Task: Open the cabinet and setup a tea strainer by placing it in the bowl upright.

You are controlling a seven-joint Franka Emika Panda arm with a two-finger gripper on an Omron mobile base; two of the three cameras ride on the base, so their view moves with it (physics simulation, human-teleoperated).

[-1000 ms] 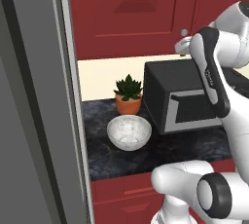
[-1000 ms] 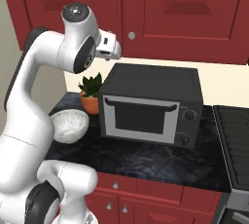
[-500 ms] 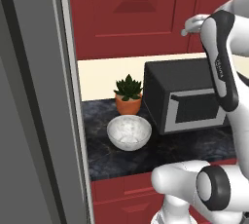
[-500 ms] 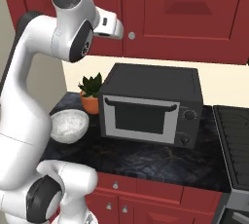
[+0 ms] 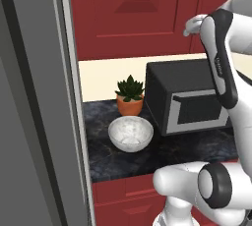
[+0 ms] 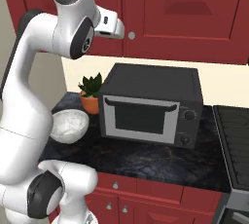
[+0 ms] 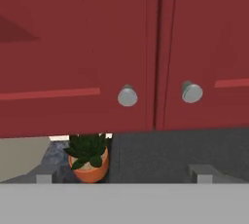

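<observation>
The cabinet (image 7: pixel 73 47) hangs above the counter with both dark red doors shut, and two round grey knobs (image 7: pixel 127 95) sit side by side near their lower edge. My gripper (image 7: pixel 125 174) faces those knobs from a short distance, open and holding nothing. In the right base view the gripper (image 6: pixel 120 29) is level with the right door's knob (image 6: pixel 131 35), just left of it. The white-grey marbled bowl (image 5: pixel 130 132) rests on the dark counter in front of the plant, and the bowl (image 6: pixel 68 124) stands left of the microwave. The tea strainer is hidden.
A black microwave (image 6: pixel 151 103) stands on the counter under the cabinet. An orange pot with a green succulent (image 5: pixel 130 97) sits behind the bowl. A tall grey panel (image 5: pixel 34 102) walls off the left side. A stove top (image 6: pixel 236 135) lies at the right, with red drawer fronts (image 6: pixel 146 194) below.
The arm has lifted the hand slightly, from just below the cabinet knobs up to their level. The gripper has stayed open.
</observation>
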